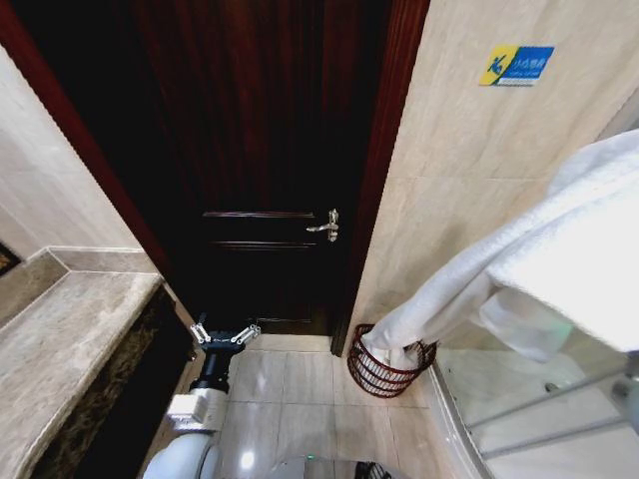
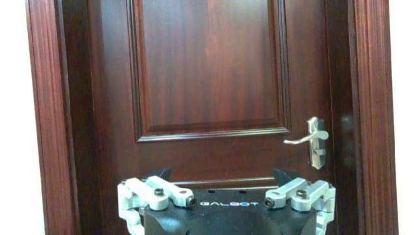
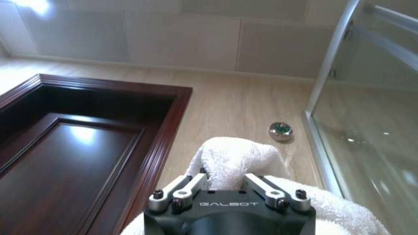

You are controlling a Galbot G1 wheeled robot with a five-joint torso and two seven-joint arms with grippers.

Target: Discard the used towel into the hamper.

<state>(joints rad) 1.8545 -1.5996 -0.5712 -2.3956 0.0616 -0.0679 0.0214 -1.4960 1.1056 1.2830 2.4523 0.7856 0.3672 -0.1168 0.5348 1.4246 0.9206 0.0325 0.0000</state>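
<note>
The white towel hangs large across the right of the head view. Its lower end trails down into the hamper, a dark reddish-brown open-weave basket on the floor by the door frame. In the right wrist view my right gripper is shut on a bunched fold of the towel. My left gripper is held low at the left, facing the door, away from the towel and hamper. The left wrist view shows the left gripper open with nothing between its fingers.
A shut dark wooden door with a silver lever handle stands ahead. A stone counter runs along the left. A glass shower enclosure is at the right. Pale floor tiles lie between the left arm and the hamper.
</note>
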